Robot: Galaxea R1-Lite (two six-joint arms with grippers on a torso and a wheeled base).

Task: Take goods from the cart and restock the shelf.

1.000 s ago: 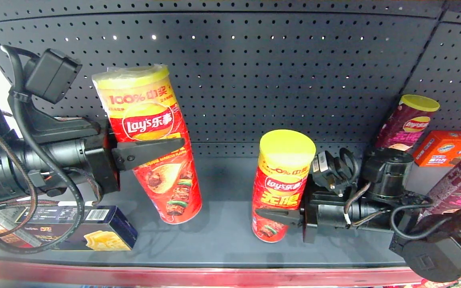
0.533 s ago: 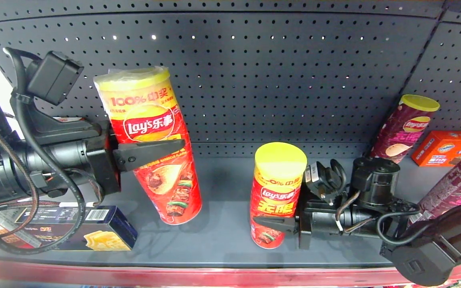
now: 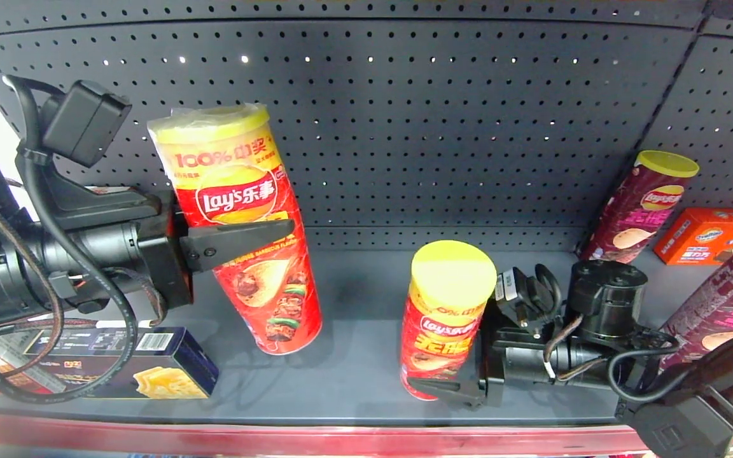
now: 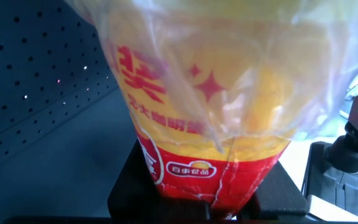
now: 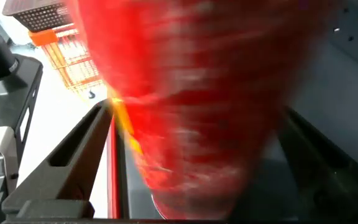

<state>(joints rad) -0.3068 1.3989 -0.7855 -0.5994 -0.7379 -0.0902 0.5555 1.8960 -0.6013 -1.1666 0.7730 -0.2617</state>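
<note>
— Chip cans first: where are the two red ones?

— Both are at the shelf [image 3: 354, 362]. The tall red can [image 3: 239, 210] has a yellow lid under clear plastic wrap. It is on the left part of the shelf and leans over, with its foot down at the grey deck. I cannot tell whether the foot actually rests on the deck. The short red can [image 3: 443, 324] is right of the middle and nearer the red front edge, with its top tipped slightly to the right. The two cans are well apart.

— And the jaws?

— The left gripper [image 3: 268, 219] is clamped on the tall can at about mid-height. One finger lies across the front of the can and the other is hidden behind it. The right gripper [image 3: 427, 369] comes in from the right and is wide open low around the short can. In the right wrist view that can sits blurred between both fingers.

— What lies around them?

— The pegboard back [image 3: 443, 127] stands behind everything. A dark blue box [image 3: 150, 369] lies flat at the front left, under the left arm. On the right, a purple can [image 3: 643, 197] leans near the pegboard. A second purple can [image 3: 723, 292] stands nearer the front, partly behind the right arm. An orange box [image 3: 704, 232] lies between those two.
</note>
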